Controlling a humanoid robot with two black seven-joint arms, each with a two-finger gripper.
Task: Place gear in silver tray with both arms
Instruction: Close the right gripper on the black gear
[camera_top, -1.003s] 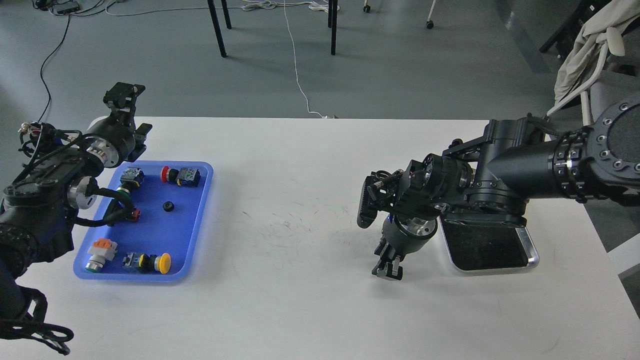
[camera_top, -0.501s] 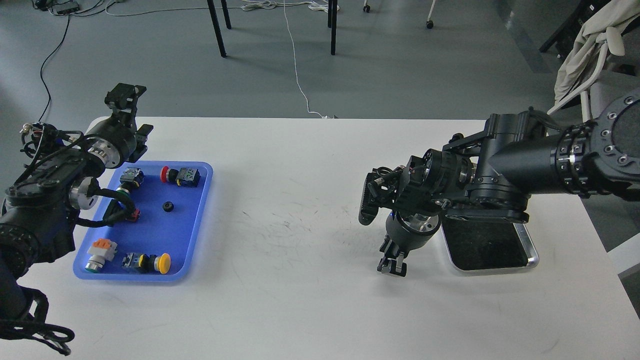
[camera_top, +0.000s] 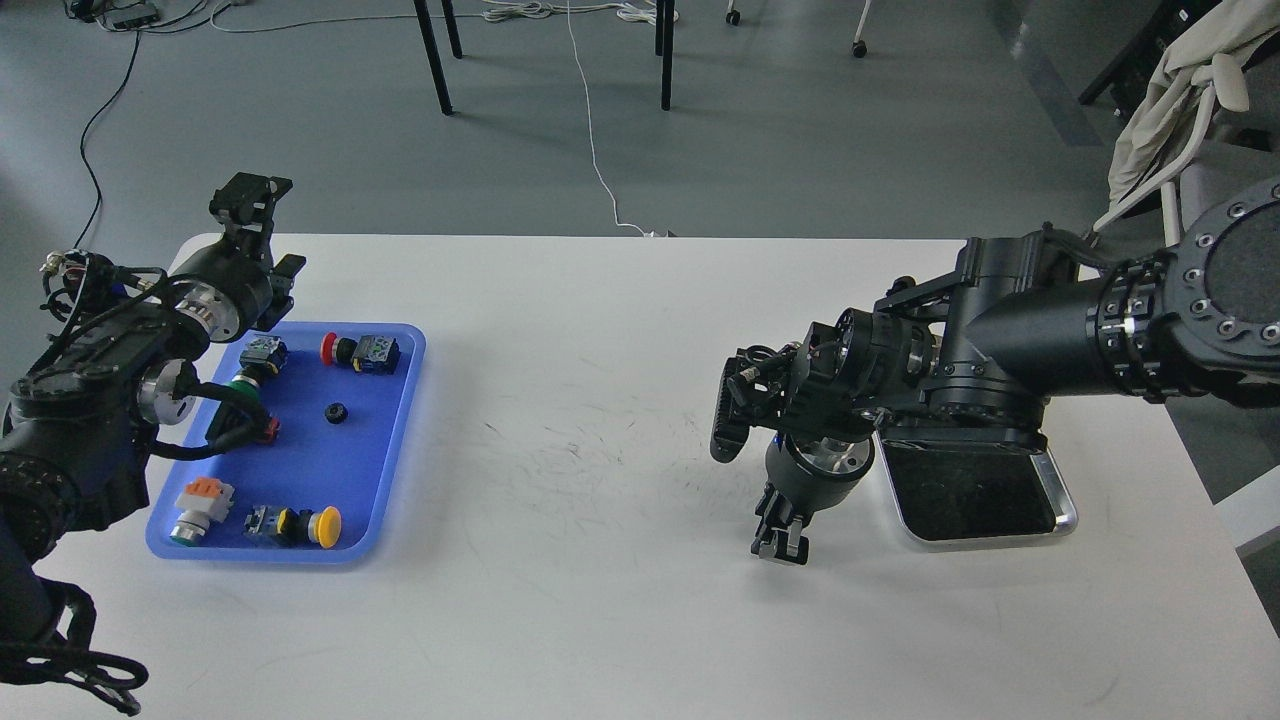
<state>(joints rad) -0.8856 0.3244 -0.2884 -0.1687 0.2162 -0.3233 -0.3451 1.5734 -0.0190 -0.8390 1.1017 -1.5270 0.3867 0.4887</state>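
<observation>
Gear (camera_top: 337, 412) sat untouched in the blue tray (camera_top: 395, 470) (jaw states: couldn't tell); my left gripper (camera_top: 247, 196) dipped slightly, right gripper (camera_top: 781, 535) wobbled beside the silver tray (camera_top: 1062, 500).

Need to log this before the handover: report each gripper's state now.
Left gripper: raised beyond the blue tray, holding nothing visible; open or shut cannot be told.
Right gripper: pointing down at the table beside the silver tray; cannot be told, nothing visibly held.

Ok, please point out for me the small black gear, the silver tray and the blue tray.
Small black gear (camera_top: 337, 412), head view, on its top face.
Silver tray (camera_top: 1058, 497), head view, on its shiny right rim.
Blue tray (camera_top: 401, 415), head view, on its right wall.
</observation>
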